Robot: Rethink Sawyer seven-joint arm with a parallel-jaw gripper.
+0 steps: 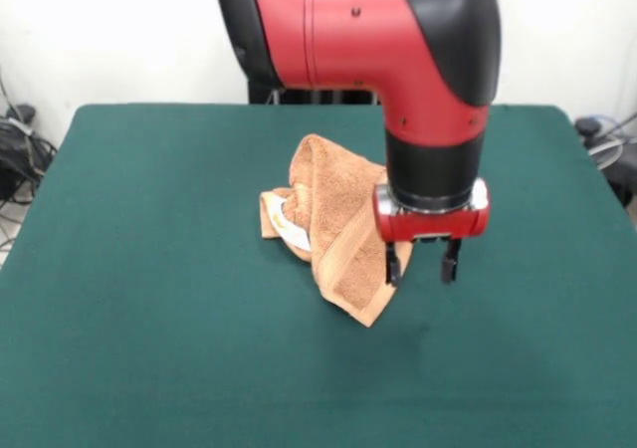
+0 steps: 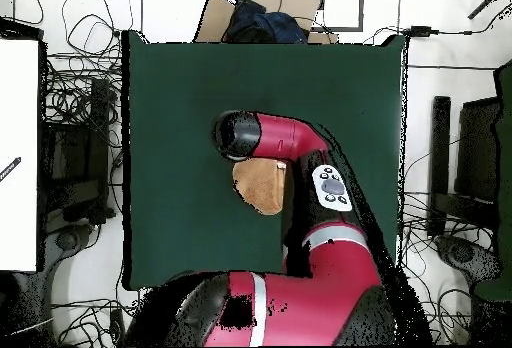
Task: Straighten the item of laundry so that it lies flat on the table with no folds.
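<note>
Fingers (image 1: 394,266) of the gripper (image 1: 423,264) point downward and stand apart; nothing sits between them. One finger lies against or just in front of the towel's edge; contact cannot be confirmed from the front view.

Status: the terry towel (image 1: 333,224) lies bunched near the middle of the tabletop (image 1: 149,299), beside the gripper. It is folded over itself, one part rising in a hump, with a white label (image 1: 295,231) showing at the side of the towel away from the gripper. Judged from this, flattening remains undone; every fold has yet to be opened.

Hidden: in the overhead view the arm (image 2: 285,139) covers part of the towel, the gripper included. The towel's underside folds cannot be made out.
</note>
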